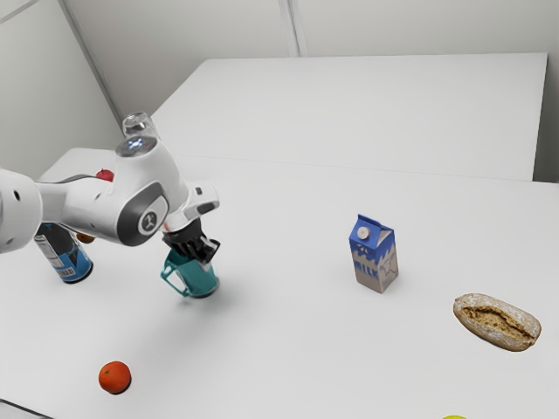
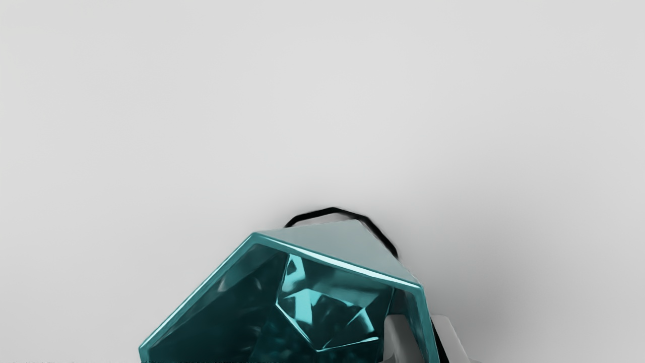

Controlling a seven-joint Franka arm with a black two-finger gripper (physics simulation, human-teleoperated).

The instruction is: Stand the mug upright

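Note:
In the exterior view the black gripper [image 1: 206, 254] reaches down to the rim of the teal mug [image 1: 199, 278]. The mug has its opening up and its base down at the table, with the handle toward the exterior view's left. Whether the base rests flat is hard to tell. In the wrist view the gripper [image 2: 429, 339] has one finger inside the mug [image 2: 322, 312] and the other outside, shut on the wall between them. A dark ring shows around the base.
On the white table [image 1: 288, 349] stand a milk carton [image 1: 376, 255] and a blue-labelled bottle [image 1: 68, 255]. Bread [image 1: 496, 322] lies toward the exterior view's right, an orange fruit [image 1: 114, 377] near the front. A glass jar [image 1: 138, 125] and a red fruit [image 1: 105, 175] are behind the arm.

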